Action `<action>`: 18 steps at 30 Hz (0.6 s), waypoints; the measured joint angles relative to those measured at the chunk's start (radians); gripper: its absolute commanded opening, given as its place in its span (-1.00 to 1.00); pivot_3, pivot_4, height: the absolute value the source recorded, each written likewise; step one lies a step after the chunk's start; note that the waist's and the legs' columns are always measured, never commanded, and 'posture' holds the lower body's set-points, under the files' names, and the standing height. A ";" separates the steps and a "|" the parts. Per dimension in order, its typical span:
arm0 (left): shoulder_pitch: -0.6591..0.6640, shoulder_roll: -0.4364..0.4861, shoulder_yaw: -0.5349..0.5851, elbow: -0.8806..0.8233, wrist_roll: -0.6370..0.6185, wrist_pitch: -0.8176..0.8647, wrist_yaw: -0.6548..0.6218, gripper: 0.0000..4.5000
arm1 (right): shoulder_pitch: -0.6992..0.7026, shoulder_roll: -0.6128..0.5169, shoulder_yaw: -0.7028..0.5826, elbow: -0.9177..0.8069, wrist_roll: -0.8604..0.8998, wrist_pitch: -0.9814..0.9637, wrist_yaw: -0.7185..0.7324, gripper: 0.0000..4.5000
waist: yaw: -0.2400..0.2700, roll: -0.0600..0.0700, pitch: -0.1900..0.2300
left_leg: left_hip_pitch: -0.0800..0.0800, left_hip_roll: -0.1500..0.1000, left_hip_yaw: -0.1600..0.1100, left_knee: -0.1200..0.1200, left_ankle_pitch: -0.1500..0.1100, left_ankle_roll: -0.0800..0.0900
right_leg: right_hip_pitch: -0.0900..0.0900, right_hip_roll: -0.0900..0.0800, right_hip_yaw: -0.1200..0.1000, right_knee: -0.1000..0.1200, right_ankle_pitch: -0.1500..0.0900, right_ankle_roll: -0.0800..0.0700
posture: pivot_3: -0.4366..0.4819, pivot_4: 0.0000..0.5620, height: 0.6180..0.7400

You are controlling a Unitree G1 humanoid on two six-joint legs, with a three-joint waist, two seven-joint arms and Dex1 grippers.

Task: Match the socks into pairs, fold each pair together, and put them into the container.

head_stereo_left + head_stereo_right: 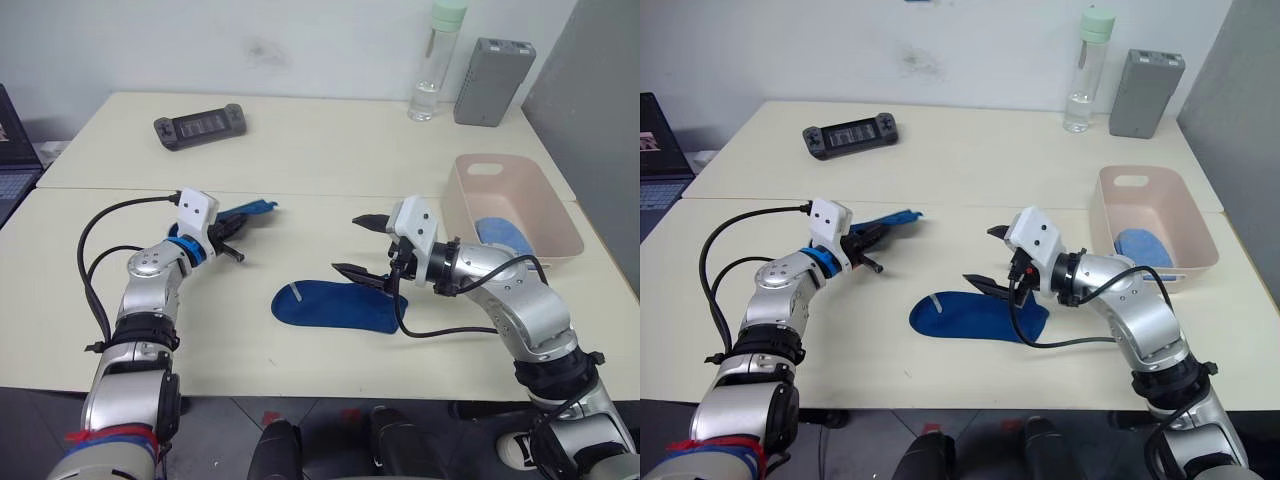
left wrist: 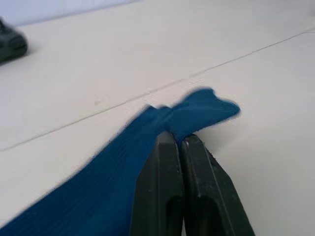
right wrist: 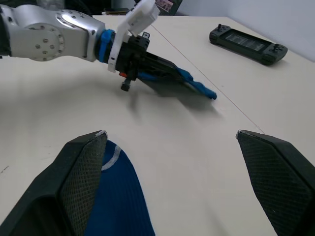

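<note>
Between the left gripper's closed black fingers sits a blue fabric sock; carry it over its flat mate on the bench, where the right gripper waits spread wide, toes aligned before folding, pale pink plastic bin beyond.

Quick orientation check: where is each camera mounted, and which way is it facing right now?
Head cameras: look forward and down over both arms at the table, flat blue sock and pink bin.
Left wrist: looks along the left gripper, shut on a second blue sock.
Right wrist: looks between the open right gripper fingers toward the left gripper.
</note>
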 measured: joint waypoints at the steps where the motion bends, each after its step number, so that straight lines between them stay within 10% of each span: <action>1: 0.029 -0.005 -0.018 -0.076 -0.008 0.036 -0.015 -0.99 | -0.001 -0.004 -0.013 0.004 0.004 0.000 0.001 1.00 | 0.000 0.000 0.000 | 0.000 0.000 0.000 0.000 0.000 0.000 | 0.000 0.000 0.000 0.000 0.000 0.000 | -0.05 -0.47 1.00; 18: 0.072 -0.218 -0.230 -0.402 0.046 0.253 0.127 -0.99 | -0.032 -0.087 -0.078 0.091 -0.009 -0.059 0.039 1.00 | -0.004 0.000 0.000 | 0.002 -0.001 0.001 0.000 0.000 0.000 | 0.001 0.000 0.002 0.000 0.000 0.001 | -0.05 -0.47 1.00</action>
